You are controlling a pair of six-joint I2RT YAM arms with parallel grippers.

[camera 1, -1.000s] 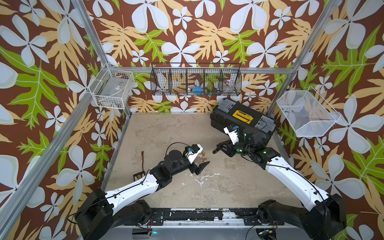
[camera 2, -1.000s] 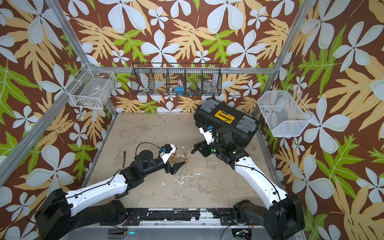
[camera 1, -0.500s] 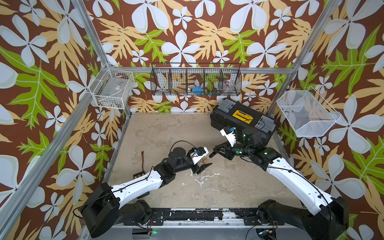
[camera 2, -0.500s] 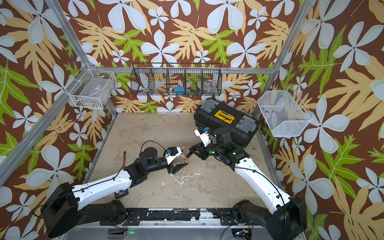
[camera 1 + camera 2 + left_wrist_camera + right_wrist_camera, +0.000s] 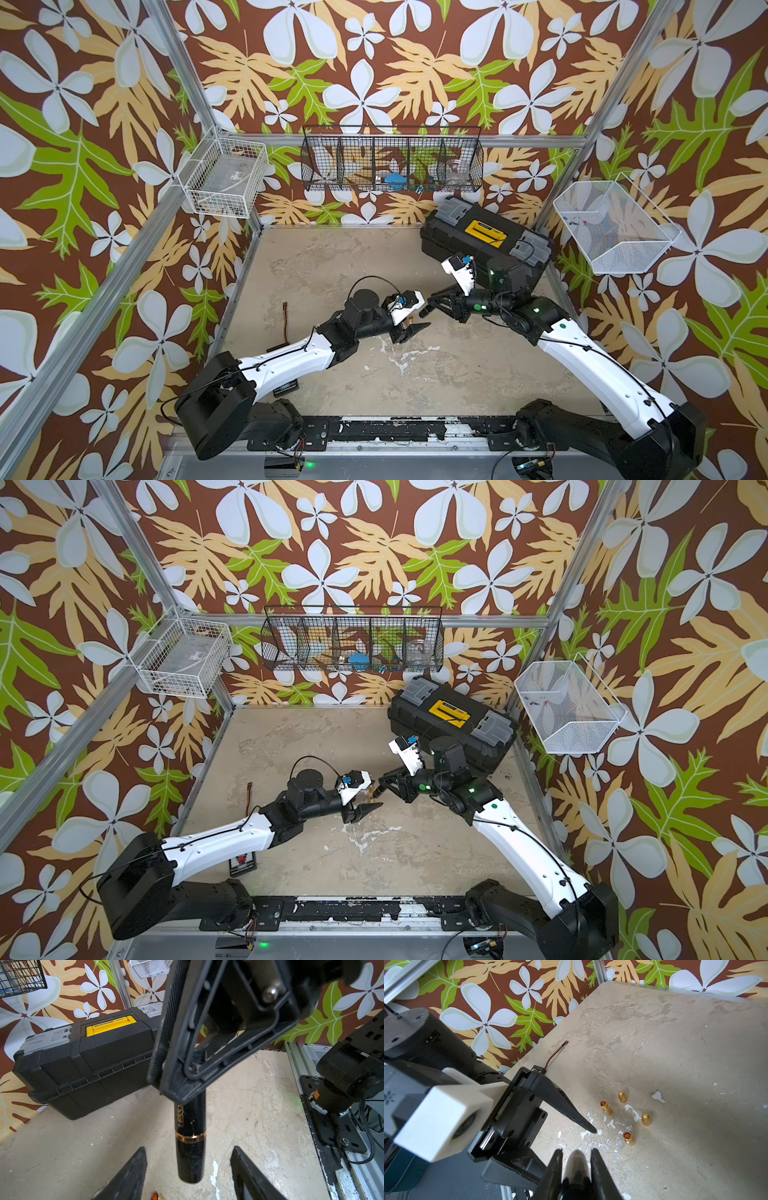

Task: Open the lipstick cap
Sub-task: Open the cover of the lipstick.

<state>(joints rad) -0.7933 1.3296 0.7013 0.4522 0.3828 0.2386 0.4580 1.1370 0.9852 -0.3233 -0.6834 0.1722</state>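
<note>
Flowered walls surround a scuffed table [image 5: 332, 257]. Above it, the right gripper [image 5: 576, 1155] pinches one end of a black lipstick [image 5: 190, 1118]. The left gripper [image 5: 188, 1150] has its jaws spread either side of the free end. The lipstick looks light, stiff and glossy, and likely slippery, so take hold past the gold band [image 5: 190, 1137].

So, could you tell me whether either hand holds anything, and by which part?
The right hand grips the black lipstick by its lettered end; the left hand is open around the free end, not touching.
</note>
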